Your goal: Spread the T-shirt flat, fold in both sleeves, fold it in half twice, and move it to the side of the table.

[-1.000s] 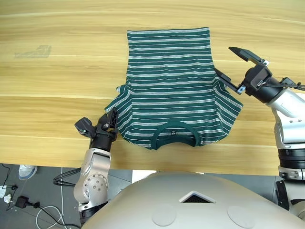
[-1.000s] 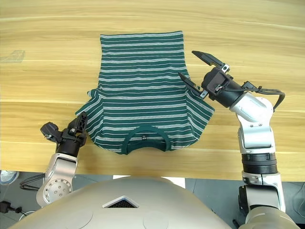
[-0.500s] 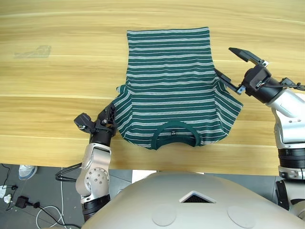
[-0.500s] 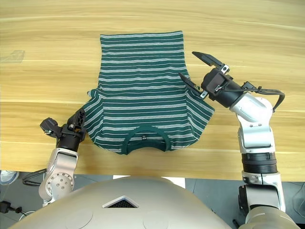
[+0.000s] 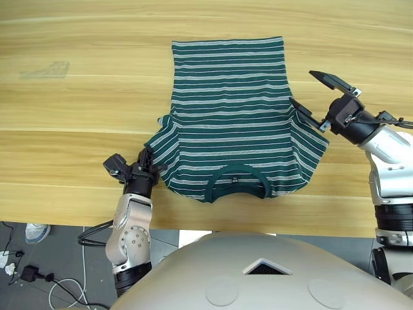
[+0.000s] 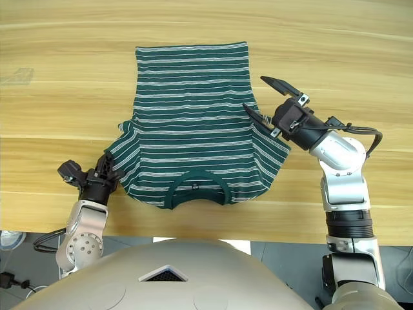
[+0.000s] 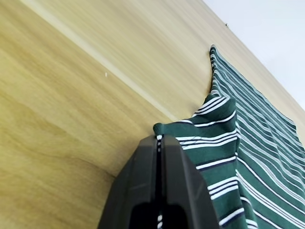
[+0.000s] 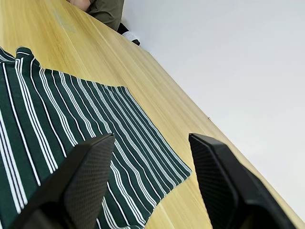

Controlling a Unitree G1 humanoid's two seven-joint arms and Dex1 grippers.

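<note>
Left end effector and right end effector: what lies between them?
The striped T-shirt lies between the left end effector and the right end effector, as the left eye view shows.

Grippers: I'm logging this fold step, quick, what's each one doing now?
Left gripper: closed, pinching a sleeve edge of the shirt.
Right gripper: open, holding nothing.

We find nothing readable. The faint mark (image 5: pixel 45 70) on the table (image 5: pixel 97 26), well beyond the left gripper (image 5: pixel 150 164), is illegible to us.
</note>
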